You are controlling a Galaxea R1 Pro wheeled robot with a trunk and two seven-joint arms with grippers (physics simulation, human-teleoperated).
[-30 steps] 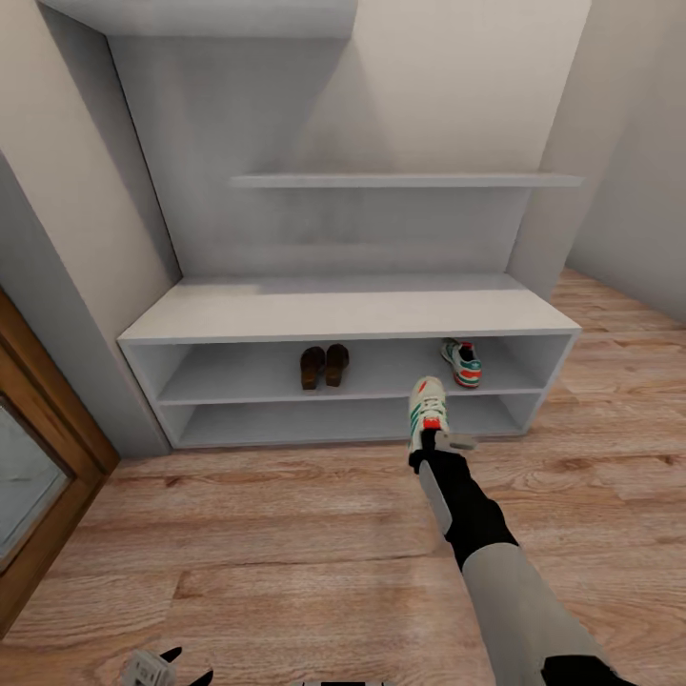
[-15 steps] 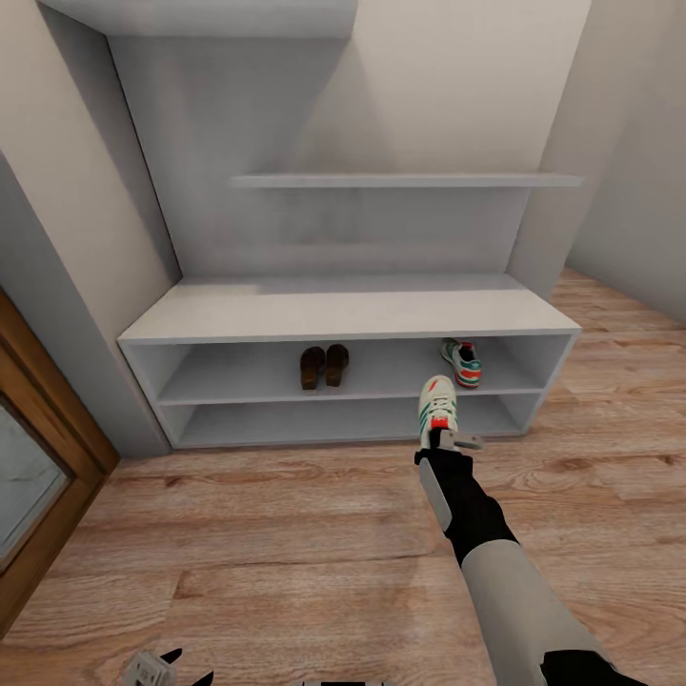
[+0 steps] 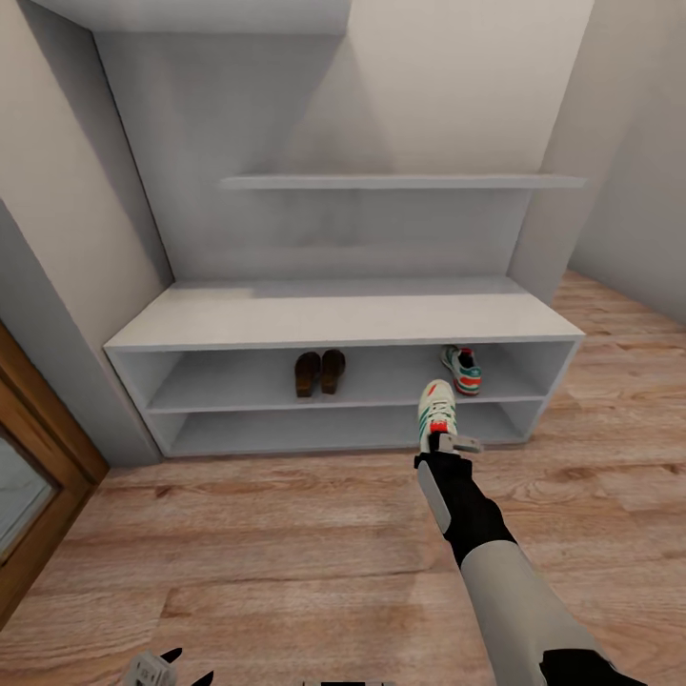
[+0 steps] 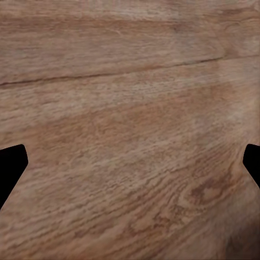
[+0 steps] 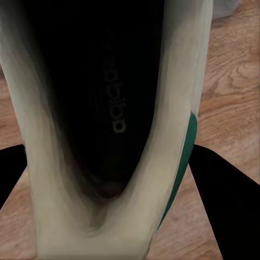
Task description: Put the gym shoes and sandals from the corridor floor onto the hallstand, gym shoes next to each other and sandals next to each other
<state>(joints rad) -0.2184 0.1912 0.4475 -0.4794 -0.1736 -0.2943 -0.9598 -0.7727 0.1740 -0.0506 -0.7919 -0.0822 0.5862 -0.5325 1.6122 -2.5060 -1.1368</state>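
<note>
right gripper (image 3: pixel 440 440) gripping cream-white green-striped lace-up sneaker (image 3: pixel 436 408) (heel end) | second sneaker (image 3: pixel 463 369) sitting beyond it | left gripper (image 3: pixel 170 667) state unclear

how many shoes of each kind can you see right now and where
gym shoes: 2, one on the hallstand's upper shelf tier, one held by the right end effector in front of the rack
sandals: 2, side by side on the same tier
total: 4
</note>
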